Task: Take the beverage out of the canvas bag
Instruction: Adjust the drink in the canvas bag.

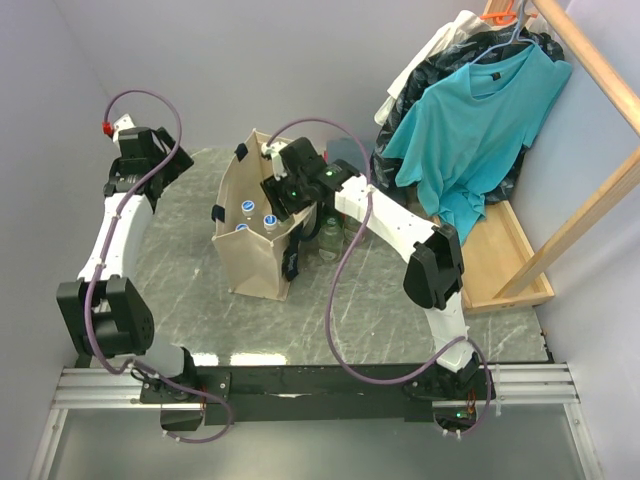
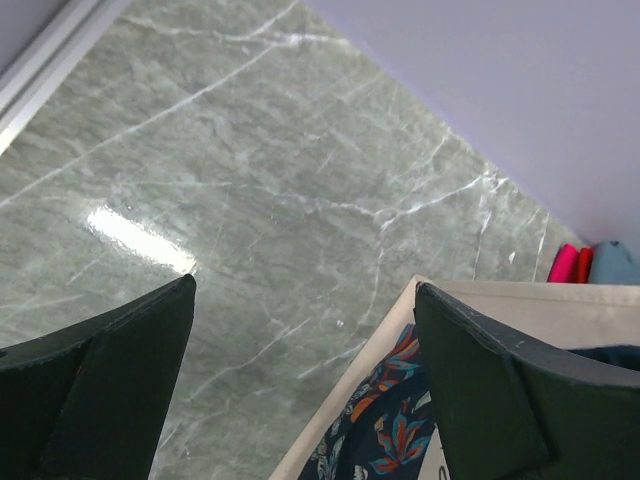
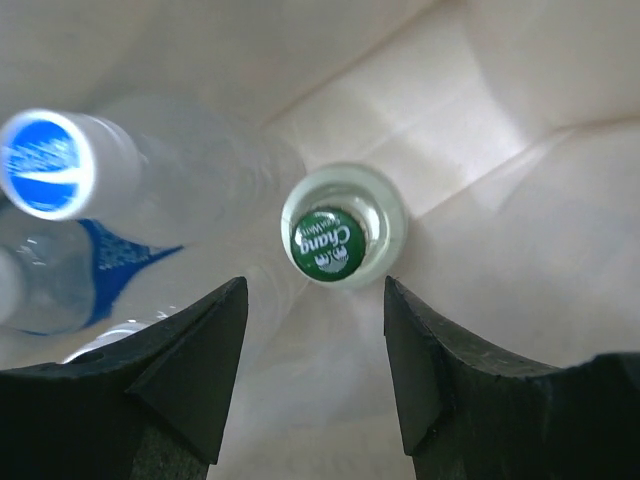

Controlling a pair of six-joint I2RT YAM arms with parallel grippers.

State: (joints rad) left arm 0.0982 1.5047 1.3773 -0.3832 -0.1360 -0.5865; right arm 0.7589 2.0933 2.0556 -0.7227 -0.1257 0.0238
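Left tool (image 2: 305, 290): wide, empty, over table (image 2: 250, 180). Canvas bag (image 1: 255, 265): upright, soft-sided. Green-capped bottle (image 3: 328, 243): stands inside bag beside blue-capped bottle (image 3: 55, 165); likely glass, heavy, slick; take at neck below cap. Right tool (image 3: 312, 290): parted, empty, just above it.

Bright, even overhead light glares off the marble table (image 2: 130, 235); the blue-capped bottle (image 3: 60, 165) is blurred close up.

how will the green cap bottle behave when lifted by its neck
The green cap bottle looks like glass: probably rigid, heavy for its size, slippery. It stands upright under the open right hand, so it should lift straight. The soft bag may drag along.
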